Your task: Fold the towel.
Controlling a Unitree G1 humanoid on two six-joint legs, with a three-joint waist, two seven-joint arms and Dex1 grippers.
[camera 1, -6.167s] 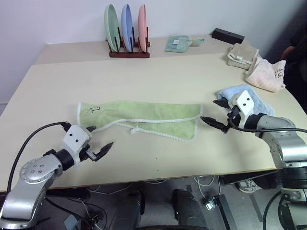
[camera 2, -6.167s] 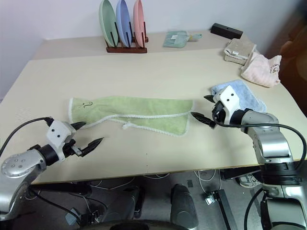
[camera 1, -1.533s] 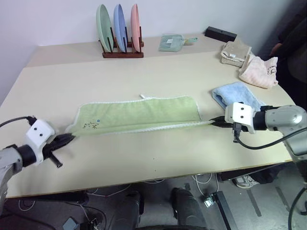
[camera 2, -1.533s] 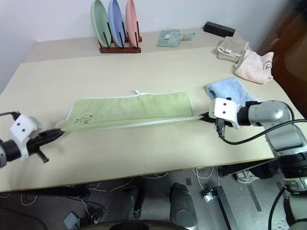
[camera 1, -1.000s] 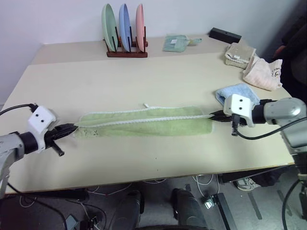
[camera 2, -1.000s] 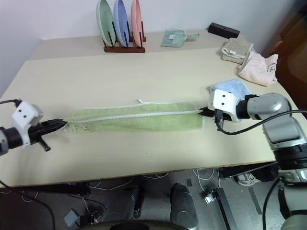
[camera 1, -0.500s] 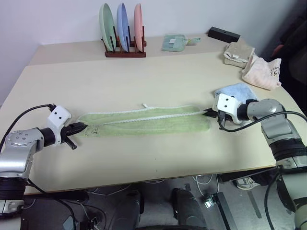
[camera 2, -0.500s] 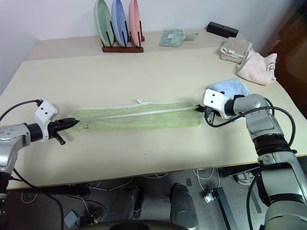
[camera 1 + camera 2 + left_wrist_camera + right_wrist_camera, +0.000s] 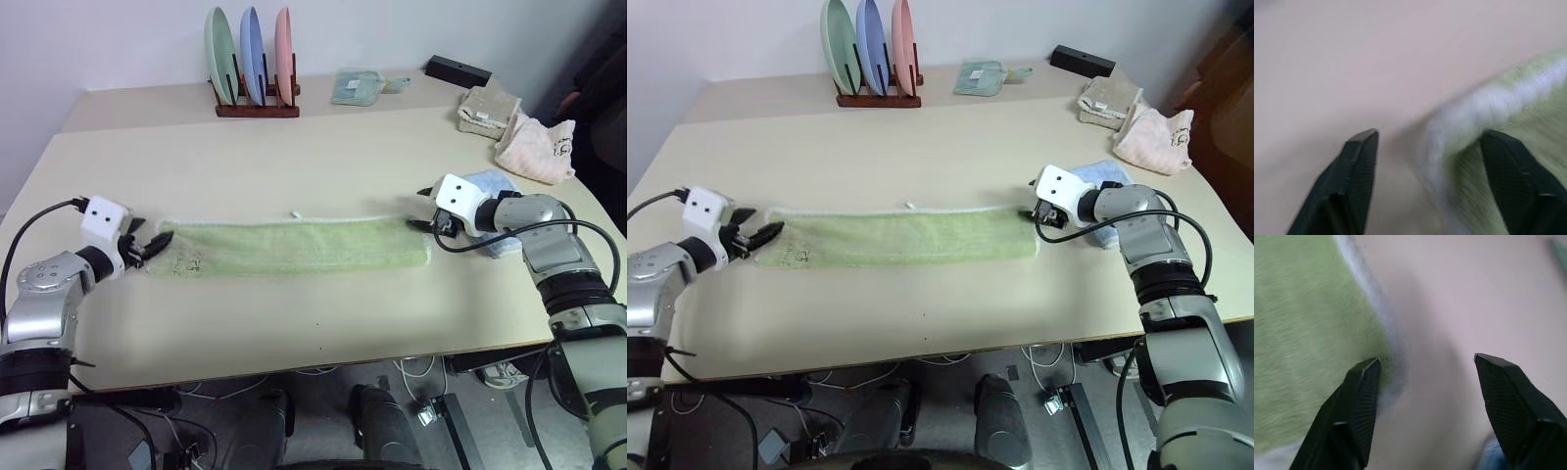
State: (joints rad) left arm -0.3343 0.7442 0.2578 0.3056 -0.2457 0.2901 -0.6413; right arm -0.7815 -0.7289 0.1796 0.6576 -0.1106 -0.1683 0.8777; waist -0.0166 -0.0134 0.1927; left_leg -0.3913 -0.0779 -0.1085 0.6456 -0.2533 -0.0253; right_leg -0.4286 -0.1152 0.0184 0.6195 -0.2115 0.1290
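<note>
Left gripper (image 9: 147, 247) and right gripper (image 9: 423, 209) stand released at opposite ends of the towel (image 9: 294, 246). Risk: regrasping one layer only, which unfolds the lengthwise fold.

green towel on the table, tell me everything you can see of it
The green towel is light-green terry with white stitched edging, lying flat on the table as a long narrow strip folded lengthwise. A small white loop sticks out at its far edge, and a dark mark shows near its left end. The open left gripper and open right gripper sit at its ends.
</note>
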